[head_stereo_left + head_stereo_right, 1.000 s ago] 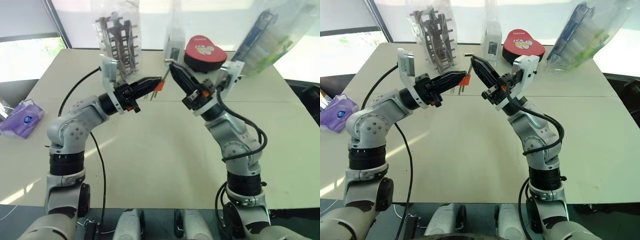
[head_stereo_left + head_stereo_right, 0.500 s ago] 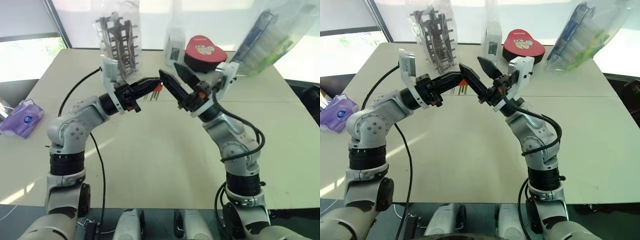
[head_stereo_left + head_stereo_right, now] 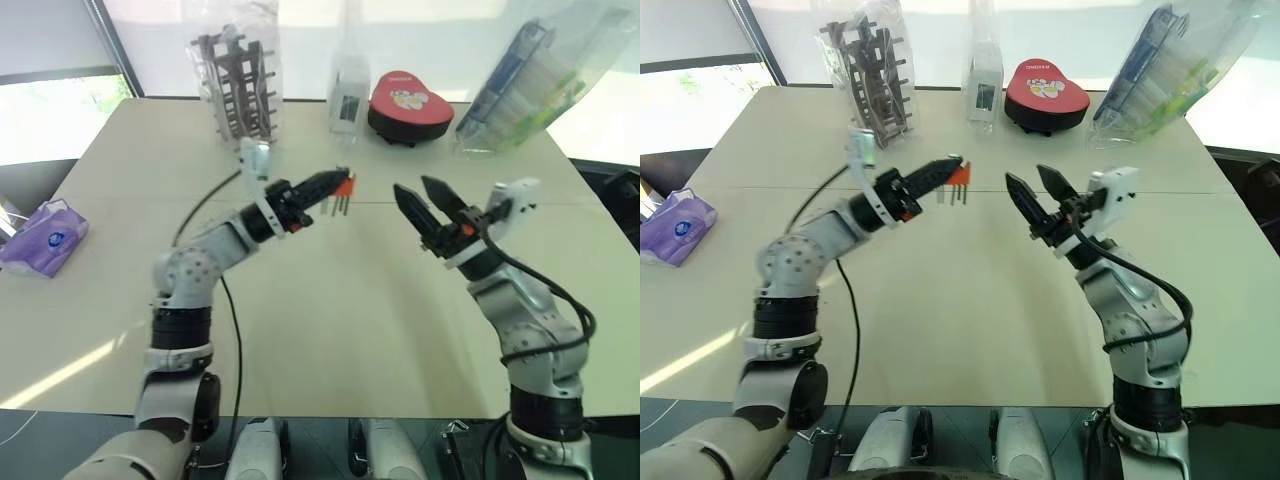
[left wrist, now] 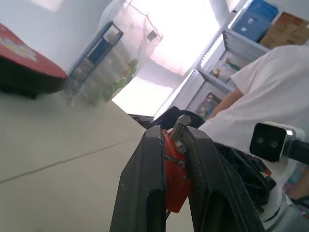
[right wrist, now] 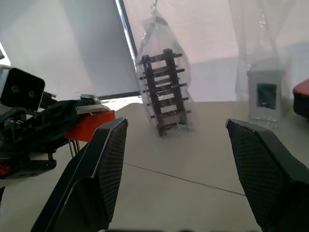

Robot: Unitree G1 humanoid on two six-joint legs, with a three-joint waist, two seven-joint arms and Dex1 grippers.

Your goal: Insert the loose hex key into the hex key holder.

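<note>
Grippers have parted since a second ago: my right gripper (image 3: 422, 193) has swung right, away from the small orange-red plastic hex key holder (image 3: 343, 186), its fingers spread and empty. My left gripper (image 3: 335, 182) pinches that holder above the beige table (image 3: 330, 330). I cannot make out the loose hex key among the holder's keys.

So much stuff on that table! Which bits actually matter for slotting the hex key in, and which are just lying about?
Part of the job:
- hex key holder, orange, clamped in the left gripper
- right gripper, open, holding nothing

Just lying about:
- grey rack in a clear bag
- red heart-shaped box
- purple tissue pack
- bagged blue item
</note>
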